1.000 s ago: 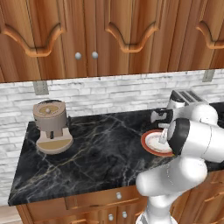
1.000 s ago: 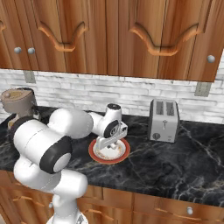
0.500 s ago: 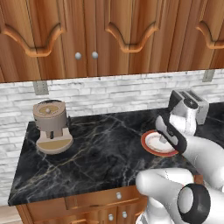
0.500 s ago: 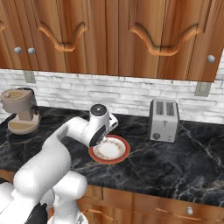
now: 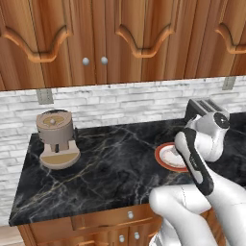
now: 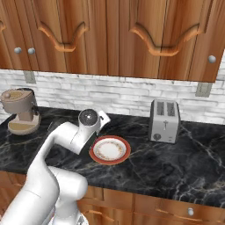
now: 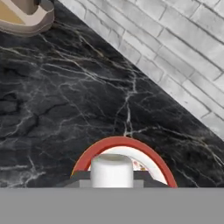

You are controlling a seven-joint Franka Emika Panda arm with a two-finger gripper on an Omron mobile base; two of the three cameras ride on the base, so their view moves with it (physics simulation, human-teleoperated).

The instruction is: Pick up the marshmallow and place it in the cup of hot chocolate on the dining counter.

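The marshmallow (image 7: 111,168), a small whitish block, sits between my gripper's dark fingertips (image 7: 81,178) at the bottom of the hand view. My gripper (image 7: 112,180) is shut on it, held above the near rim of the white plate with a red-orange rim (image 7: 123,143). In the right base view the plate (image 6: 110,149) lies bare on the black kitchen counter (image 6: 176,162), with my hand (image 6: 100,119) just above its left back edge. The cup of hot chocolate and the dining counter are out of view.
A beige-brown coffee machine (image 5: 56,139) stands at the counter's left end. A silver toaster (image 6: 165,121) stands right of the plate. The white brick wall (image 6: 123,94) backs the counter, and wooden cabinets (image 5: 120,38) hang above it.
My hand has risen off the plate and drifted towards the coffee machine side with the marshmallow in it. The plate now shows bare.
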